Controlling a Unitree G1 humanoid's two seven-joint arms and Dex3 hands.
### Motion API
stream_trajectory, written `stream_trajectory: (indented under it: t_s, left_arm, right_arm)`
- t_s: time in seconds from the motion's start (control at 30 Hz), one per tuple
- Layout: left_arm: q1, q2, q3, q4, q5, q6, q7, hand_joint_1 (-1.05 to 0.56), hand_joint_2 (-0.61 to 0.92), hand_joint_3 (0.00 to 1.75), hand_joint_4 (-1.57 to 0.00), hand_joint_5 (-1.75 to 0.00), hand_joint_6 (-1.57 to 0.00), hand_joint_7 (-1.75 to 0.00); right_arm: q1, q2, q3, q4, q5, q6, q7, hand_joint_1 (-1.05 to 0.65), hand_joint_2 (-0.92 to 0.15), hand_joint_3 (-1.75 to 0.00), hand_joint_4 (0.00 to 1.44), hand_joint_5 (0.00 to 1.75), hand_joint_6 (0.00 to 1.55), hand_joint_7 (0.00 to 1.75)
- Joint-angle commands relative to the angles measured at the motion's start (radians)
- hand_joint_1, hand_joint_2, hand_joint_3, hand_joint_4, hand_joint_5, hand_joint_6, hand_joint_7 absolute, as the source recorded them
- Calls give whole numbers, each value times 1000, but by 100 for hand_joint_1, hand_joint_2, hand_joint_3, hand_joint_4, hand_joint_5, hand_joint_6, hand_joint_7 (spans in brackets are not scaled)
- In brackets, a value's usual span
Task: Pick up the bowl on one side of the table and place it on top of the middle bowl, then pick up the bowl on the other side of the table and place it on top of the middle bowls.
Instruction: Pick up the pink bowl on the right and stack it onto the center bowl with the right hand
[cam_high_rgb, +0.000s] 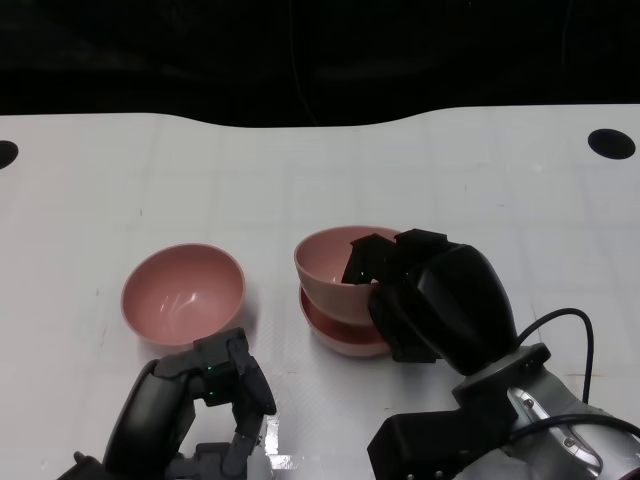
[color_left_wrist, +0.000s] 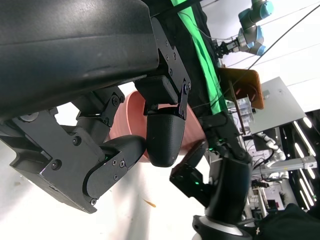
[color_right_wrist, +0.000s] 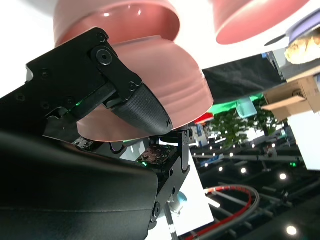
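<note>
Nearest me, my left hand (cam_high_rgb: 225, 385) sits low at the table's near edge, fingers closed and holding nothing, just short of the left pink bowl (cam_high_rgb: 184, 291); I see no contact with its rim. My right hand (cam_high_rgb: 420, 290) is at the middle stack, fingers hooked over the near-right rim of the upper pink bowl (cam_high_rgb: 340, 262), with one finger inside and the rest against the outer wall, as the right wrist view shows. That bowl is still held over the middle bowl (cam_high_rgb: 335, 335) beneath it, tilted slightly and not yet nested. I judge step one nearly complete. To finish it well I would let the upper bowl settle level before spreading the fingers, then draw the hand up and back, so the inner finger does not drag the rim and tip the stack. The left bowl stands upright and apart from the stack, empty. The upper bowl's interior shows nothing but my fingers. The white table (cam_high_rgb: 320, 170) lies beyond, running to its dark far edge.
</note>
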Motion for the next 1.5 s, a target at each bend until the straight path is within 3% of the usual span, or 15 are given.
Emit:
stream_trajectory:
  t_s: [0.03, 0.07, 0.1, 0.2, 0.27, 0.3, 0.37, 0.4, 0.53, 0.8, 1.17, 1.33, 1.37, 1.43, 1.5]
  left_arm:
    - [13, 0, -5, -21, 5, 15, 11, -17, 41, 132, -85, -175, -78, -155]
    - [14, -2, -6, -23, 4, 18, 9, -17, 41, 133, -84, -175, -78, -154]
    - [13, -2, -6, -22, 2, 17, 8, -17, 41, 133, -84, -175, -78, -154]
    - [16, -3, -9, -25, 2, 15, 6, -16, 41, 134, -84, -175, -78, -154]
    - [15, -3, -9, -25, -3, 16, 5, -17, 41, 134, -85, -175, -78, -153]
    - [15, -3, -8, -24, -5, 17, 4, -17, 41, 135, -84, -175, -78, -153]
    - [12, -2, -8, -17, -9, 10, 2, -17, 41, 135, -84, -175, -78, -153]
    - [9, -1, -8, -13, -11, 4, 0, -17, 41, 135, -84, -175, -78, -153]
    - [8, 3, -8, -10, -16, 1, -5, -17, 41, 135, -85, -175, -79, -153]
    - [9, 4, -8, -9, -13, 3, -2, -18, 44, 128, -85, -175, -79, -152]
    - [2, 9, -5, -1, -13, 4, -3, -15, 43, 132, -86, -175, -80, -153]
    - [-5, 9, 1, 10, 3, -9, 11, -17, 40, 136, -86, -175, -79, -154]
    - [-6, 8, 2, 11, 5, -10, 11, -17, 40, 137, -86, -175, -79, -154]
    - [-3, 8, 2, 4, 4, 0, 10, -17, 40, 138, -85, -175, -78, -155]
    - [-1, 6, 3, -2, 1, 5, 10, -16, 39, 138, -84, -175, -78, -154]
  right_arm:
    - [-29, -17, 14, 41, -13, -10, -22, -10, -27, -132, 97, 175, 84, 150]
    - [-35, -25, 24, 46, -29, -1, -17, -10, -29, -128, 96, 172, 87, 139]
    - [-39, -34, 35, 46, -47, 15, -1, -13, -32, -121, 97, 156, 90, 120]
    - [-44, -56, 59, 37, -84, 55, 45, -23, -53, -75, 98, 93, 103, 55]
    - [-42, -65, 77, 26, -114, 110, 102, -31, -65, -54, 90, 63, 100, 28]
    - [-41, -68, 85, 21, -124, 131, 126, -37, -77, -33, 81, 44, 94, 13]
    - [-36, -76, 99, 1, -141, 166, 175, -42, -86, -17, 77, 32, 89, 5]
    - [-32, -79, 105, -11, -147, 182, 199, -50, -90, -18, 64, 25, 78, 2]
    - [-2, -86, 118, -66, -139, 224, 276, -65, -92, -25, 45, 15, 58, 0]
    - [69, -98, 76, -201, -59, 220, 340, -71, -92, -35, 33, 12, 36, 0]
    - [151, -122, 4, -383, -10, 214, 355, -68, -92, -40, 26, 13, 28, 0]
    - [234, -160, -60, -456, 33, 149, 307, -65, -92, -38, 26, 16, 28, 1]
    - [246, -165, -69, -459, 42, 131, 296, -64, -92, -36, 26, 19, 29, 1]
    - [269, -176, -86, -455, 62, 82, 264, -61, -92, -32, 9, 60, 32, 2]
    - [294, -187, -106, -442, 101, 7, 225, -56, -92, -25, 8, 78, 37, 5]
